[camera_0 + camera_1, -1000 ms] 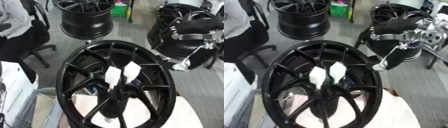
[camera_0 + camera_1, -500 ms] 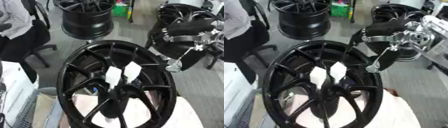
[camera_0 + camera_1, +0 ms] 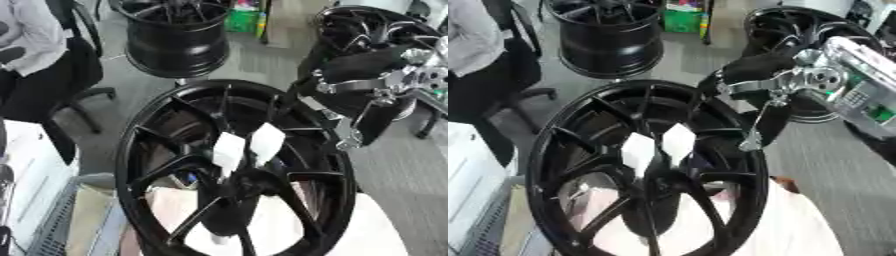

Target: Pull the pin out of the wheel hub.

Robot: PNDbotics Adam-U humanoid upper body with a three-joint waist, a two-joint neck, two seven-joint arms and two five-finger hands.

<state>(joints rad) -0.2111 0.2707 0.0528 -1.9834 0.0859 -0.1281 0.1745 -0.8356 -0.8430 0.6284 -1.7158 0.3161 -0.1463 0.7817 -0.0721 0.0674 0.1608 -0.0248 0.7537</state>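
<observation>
- Black on black for the most part: found the wheel hub [image 3: 131, 165] standing tilted on a pale cloth [image 3: 376, 235], open face toward the head camera, filling the middle of both views.
- Spotted two white cube-like pieces [image 3: 229, 150] side by side on the spokes just above the dark centre [image 3: 241, 185]; could not pick out the pin itself with certainty, and judged it to sit at or near that centre.
- Noted the right hand [image 3: 754, 70] up at the upper-right rim, holding nothing, with slack fingers [image 3: 752, 137] hanging down just over the rim's edge and apart from the white pieces.
- Saw no left hand in either view.
- Judged the step in hand to be the reach, with the grasp not yet begun.
- Recommended bringing the hand down and leftward between the spokes toward the centre, keeping the fingers clear of the rim.
- Advised closing thumb and fingers only once the pin lay between them.
- Advised drawing straight along the pin's own line, not sideways, to avoid jamming it or tipping the leaning wheel.
- Ignored the other black wheels [image 3: 175, 35] on the floor behind.
</observation>
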